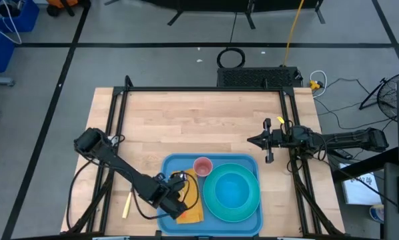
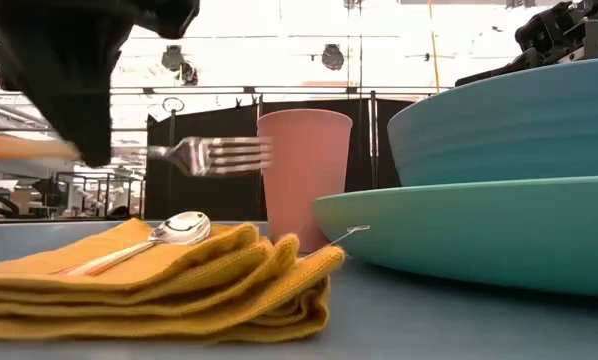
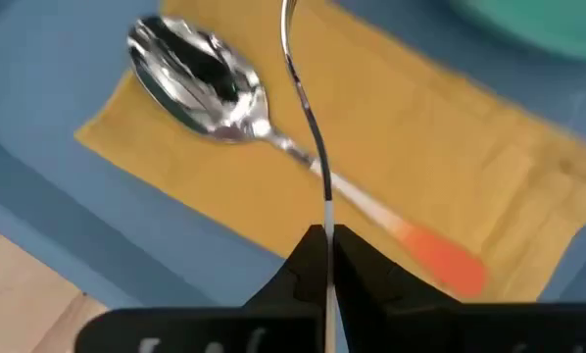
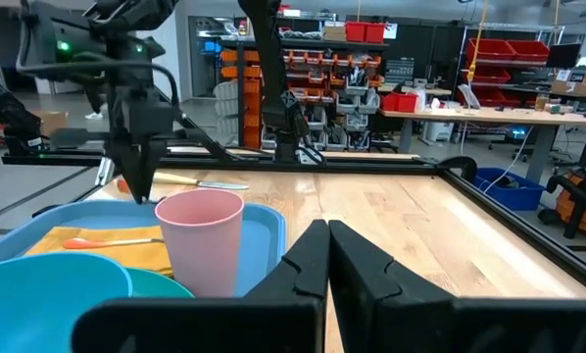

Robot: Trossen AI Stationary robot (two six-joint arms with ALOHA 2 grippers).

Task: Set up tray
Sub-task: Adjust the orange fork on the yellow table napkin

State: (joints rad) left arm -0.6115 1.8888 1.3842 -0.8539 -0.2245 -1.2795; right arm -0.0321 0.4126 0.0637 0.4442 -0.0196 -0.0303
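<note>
The blue tray (image 1: 175,167) lies at the table's near edge. On it are a folded yellow napkin (image 3: 420,147), a pink cup (image 1: 203,166) and a turquoise bowl (image 1: 231,190) standing on a turquoise plate (image 2: 479,230). A spoon (image 3: 200,78) with an orange handle rests on the napkin. My left gripper (image 3: 327,240) hovers over the napkin, shut on a fork (image 2: 219,153). My right gripper (image 1: 256,141) waits shut above the table's right side, holding nothing. My left gripper pinches the fork's handle near the neck (image 3: 327,211) between its two fingers, coming from above. The fork is lifted clear and lies about level above the napkin, its tines (image 2: 241,152) pointing toward the table's right, near the cup.
A knife with a yellow handle (image 1: 127,205) lies on the wood left of the tray. Bare wood fills the far half of the table (image 1: 199,117). A black frame rail (image 1: 206,89) borders the table.
</note>
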